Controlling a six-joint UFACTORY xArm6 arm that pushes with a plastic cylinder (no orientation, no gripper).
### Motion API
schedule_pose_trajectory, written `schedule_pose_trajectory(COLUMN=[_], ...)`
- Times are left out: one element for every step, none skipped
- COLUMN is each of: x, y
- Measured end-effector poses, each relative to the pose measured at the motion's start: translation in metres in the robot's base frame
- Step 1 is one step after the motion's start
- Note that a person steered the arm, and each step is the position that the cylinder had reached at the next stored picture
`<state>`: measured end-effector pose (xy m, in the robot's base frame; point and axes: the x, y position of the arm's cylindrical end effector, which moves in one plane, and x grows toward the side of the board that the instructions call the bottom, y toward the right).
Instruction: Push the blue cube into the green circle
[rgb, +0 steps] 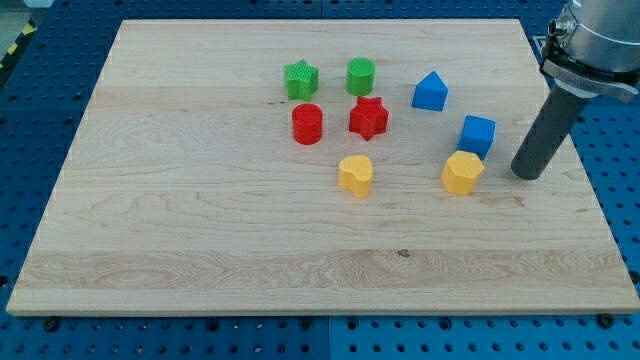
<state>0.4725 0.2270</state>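
My tip (527, 175) rests on board (200, 230) at right of frame, touching no block; plain rod, no jaws to open or close. Blue cube (478, 134) right of centre, just left of tip and slightly higher, yellow block (462, 172) touching its lower edge. Green circle (360, 76) upper centre, well apart. Judgement: tip stands on cube's far side from target, placed for up-left push.
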Motion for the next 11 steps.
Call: schedule_pose_trajectory(x=[-0.003,-0.012,-0.019,-0.023,-0.026,-0.038,-0.055,-0.071,-0.085,-0.099,-0.112], y=[0.0,0.0,-0.002,-0.018,-0.042,-0.059,-0.066,-0.076,-0.09,-0.111,-0.132])
